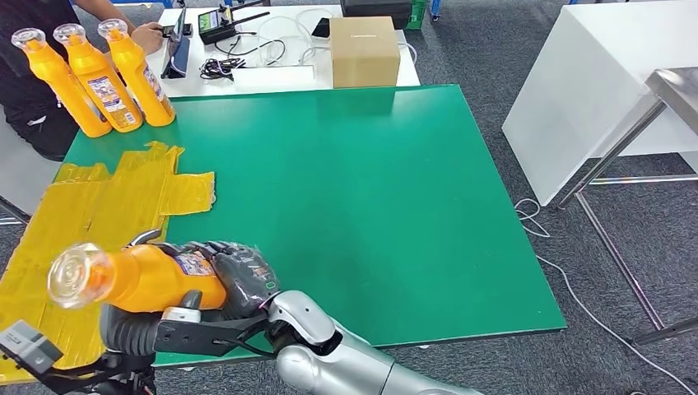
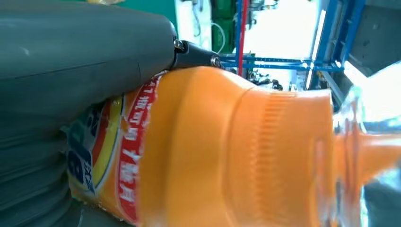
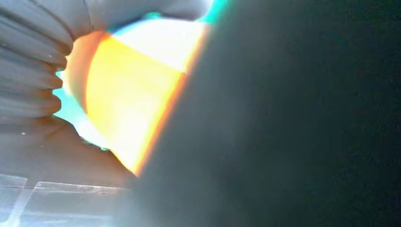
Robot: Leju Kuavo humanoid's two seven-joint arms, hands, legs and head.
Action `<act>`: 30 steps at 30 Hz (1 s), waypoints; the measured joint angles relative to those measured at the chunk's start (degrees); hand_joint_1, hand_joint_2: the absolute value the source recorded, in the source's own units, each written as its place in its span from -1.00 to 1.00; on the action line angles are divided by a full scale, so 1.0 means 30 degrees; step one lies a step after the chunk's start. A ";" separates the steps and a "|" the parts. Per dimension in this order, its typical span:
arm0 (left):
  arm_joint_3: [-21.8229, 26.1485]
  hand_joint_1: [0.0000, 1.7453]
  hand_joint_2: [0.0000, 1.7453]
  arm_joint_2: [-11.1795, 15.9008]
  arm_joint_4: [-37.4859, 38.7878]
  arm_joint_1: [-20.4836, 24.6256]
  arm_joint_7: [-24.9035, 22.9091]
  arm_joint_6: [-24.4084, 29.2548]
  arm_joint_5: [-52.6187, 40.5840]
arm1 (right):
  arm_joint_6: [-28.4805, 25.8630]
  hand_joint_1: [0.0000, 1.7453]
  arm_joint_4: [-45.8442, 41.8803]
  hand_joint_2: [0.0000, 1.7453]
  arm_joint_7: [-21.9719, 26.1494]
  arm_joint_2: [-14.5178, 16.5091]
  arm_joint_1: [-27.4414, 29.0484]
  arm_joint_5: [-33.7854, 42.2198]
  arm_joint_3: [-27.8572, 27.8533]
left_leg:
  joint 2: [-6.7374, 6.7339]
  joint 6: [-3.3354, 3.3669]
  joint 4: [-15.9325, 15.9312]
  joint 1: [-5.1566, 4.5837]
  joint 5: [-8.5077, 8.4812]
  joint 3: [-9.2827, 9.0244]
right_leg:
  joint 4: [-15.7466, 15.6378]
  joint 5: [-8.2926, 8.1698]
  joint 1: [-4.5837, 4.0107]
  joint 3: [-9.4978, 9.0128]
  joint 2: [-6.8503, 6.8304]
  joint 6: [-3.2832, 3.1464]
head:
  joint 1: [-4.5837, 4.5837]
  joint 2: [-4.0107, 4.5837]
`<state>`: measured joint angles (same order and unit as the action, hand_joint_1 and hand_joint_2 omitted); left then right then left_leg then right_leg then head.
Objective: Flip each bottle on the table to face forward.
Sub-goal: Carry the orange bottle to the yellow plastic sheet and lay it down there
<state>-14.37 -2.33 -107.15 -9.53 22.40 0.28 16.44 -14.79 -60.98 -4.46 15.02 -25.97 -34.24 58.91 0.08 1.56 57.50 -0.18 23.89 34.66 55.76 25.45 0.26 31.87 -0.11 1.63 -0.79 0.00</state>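
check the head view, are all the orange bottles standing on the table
No, three bottles stand at the far corner, but a fourth bottle is held sideways above the table.

A green table [image 1: 346, 189] is carrying three orange bottles [image 1: 90, 78], standing upright in a row at its far left corner. Yellow tape patches [image 1: 107, 206] are lying stuck along its left side.

Green bench [image 1: 370, 206]: broad bare stretch across the middle and right side, open to a hand. Far left corner blocked by three upright orange plastic bottles [image 1: 99, 78] in a tight row. Crinkled yellow tape sheet [image 1: 99, 214] covers the left edge. Brown cardboard box [image 1: 364, 51] stands just beyond the far edge.
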 joint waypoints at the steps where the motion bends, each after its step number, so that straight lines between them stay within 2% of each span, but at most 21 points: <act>1: -0.0018 1.00 1.00 -0.0018 -0.0069 -0.0042 0.0080 0.0226 -0.0354 | -0.0240 -1.00 -0.0004 -1.00 0.0122 -0.0164 0.0266 0.0227 -0.0148 | 0.0002 -0.0001 0.0000 -0.0001 0.0001 0.0002 | 0.0000 0.0000 0.0000 -0.0001 0.0000 0.0000 | 0.0000 0.0000; 8: 0.0375 1.00 1.00 -0.0137 -0.0673 -0.0254 0.0317 0.0822 -0.1156 | -0.0152 -1.00 -0.0191 -1.00 0.0321 -0.1447 0.1970 0.0079 -0.2359 | 0.0031 -0.0001 -0.0001 -0.0006 0.0002 0.0030 | 0.0000 -0.0015 0.0001 -0.0002 -0.0035 -0.0013 | 0.0009 0.0000; 18: 0.0729 1.00 1.00 -0.0279 -0.0904 -0.0278 0.0343 0.0954 -0.1355 | -0.0036 -1.00 -0.0206 -1.00 0.0574 -0.1850 0.2734 -0.0065 -0.3232 | -0.0012 -0.0012 -0.0001 0.0024 -0.0006 0.0024 | 0.0001 -0.0038 -0.0008 0.0012 -0.0009 -0.0055 | 0.0009 0.0000; 21: 0.0825 1.00 1.00 -0.0299 -0.0988 -0.0306 0.0705 0.1729 -0.2396 | -0.0037 -1.00 -0.0563 -1.00 0.1109 -0.1994 0.3032 0.0258 -0.3359 | -0.0011 -0.0015 -0.0001 0.0026 -0.0008 0.0025 | 0.0001 -0.0038 -0.0009 0.0012 -0.0010 -0.0055 | 0.0009 0.0000; 23: 0.0986 1.00 1.00 -0.0301 -0.1030 -0.0295 0.1163 0.3359 -0.4745 | -0.0037 -1.00 -0.1247 -1.00 0.1472 -0.2261 0.3435 0.0521 -0.3467 | -0.0005 -0.0016 0.0000 0.0025 -0.0008 0.0025 | 0.0000 -0.0038 -0.0009 0.0014 -0.0012 -0.0055 | 0.0007 0.0000; 27: 0.1437 1.00 1.00 -0.0293 -0.0736 0.0197 0.0822 0.9820 -1.5026 | 0.0063 -1.00 -0.3507 -1.00 0.2266 -0.3179 0.4617 0.1193 -0.3899 | 0.0018 -0.0016 0.0001 0.0020 -0.0008 0.0038 | -0.0002 -0.0036 -0.0008 0.0019 -0.0018 -0.0055 | 0.0007 0.0000; 28: 0.1576 1.00 1.00 -0.0286 -0.0576 0.0391 0.0622 1.0845 -1.6989 | 0.0105 -1.00 -0.4049 -1.00 0.2372 -0.3393 0.4859 0.1283 -0.4019 | 0.0022 -0.0016 0.0001 0.0018 -0.0008 0.0039 | -0.0002 -0.0036 -0.0008 0.0018 -0.0019 -0.0055 | 0.0007 0.0000; 30: 0.1773 1.00 1.00 -0.0273 -0.0277 0.0695 0.0300 1.1712 -1.8829 | 0.0222 -1.00 -0.4887 -1.00 0.2483 -0.3715 0.5181 0.1429 -0.4197 | 0.0023 -0.0016 0.0000 0.0017 -0.0008 0.0037 | -0.0003 -0.0038 -0.0008 0.0020 -0.0016 -0.0055 | 0.0009 0.0000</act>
<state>-9.05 -3.15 -107.98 -7.44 23.30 35.41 -40.05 -14.12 -75.64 2.99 3.88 -10.42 -29.95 46.32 0.15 1.52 57.50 -0.13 23.86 34.77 55.76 25.33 0.24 31.93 -0.16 1.46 -0.76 0.00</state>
